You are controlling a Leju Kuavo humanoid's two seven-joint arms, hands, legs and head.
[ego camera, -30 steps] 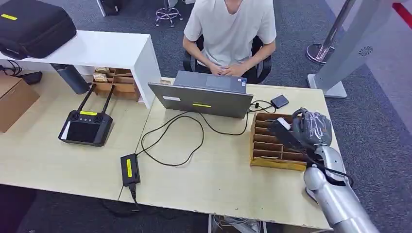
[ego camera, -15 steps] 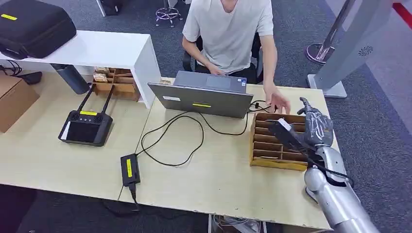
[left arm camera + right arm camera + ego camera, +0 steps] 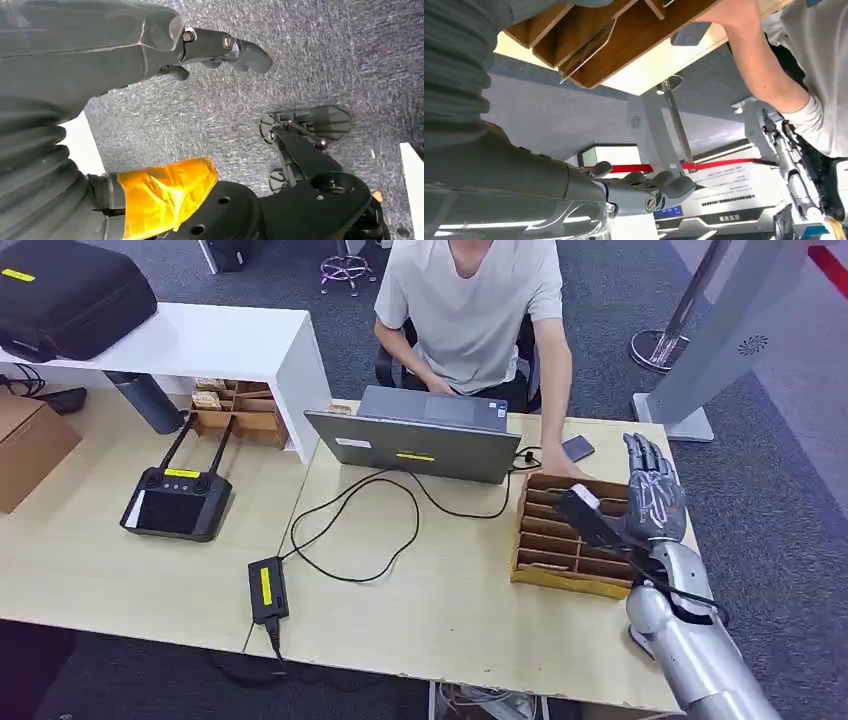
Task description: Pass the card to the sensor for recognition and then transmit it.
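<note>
Pale wood-grain worktop (image 3: 450, 610), broad, running out to the left of the right hand and beneath it. Person (image 3: 470, 310) in a white shirt, seated on the far side, one arm reaching across so that the person's hand (image 3: 556, 462) lies at the far edge of the organiser, just beyond and left of the right hand. Grey laptop (image 3: 420, 435), lid up, farther left of the right hand, with a black cable (image 3: 350, 530) looping from it to a power brick (image 3: 267, 588). Wooden slotted organiser (image 3: 560, 535), directly under and just left of the right hand. Right hand (image 3: 652, 495), raised over the organiser's right end, fingers straight and spread apart, holding nothing. Left hand (image 3: 220, 47), hanging over grey carpet, fingers loosely extended, nothing in them. Black remote controller (image 3: 178, 502) with two antennas, well away to the left. Small dark sensor (image 3: 577, 448), flat on the worktop beyond the organiser, near the person's hand. Card: cannot be told apart in these views.
</note>
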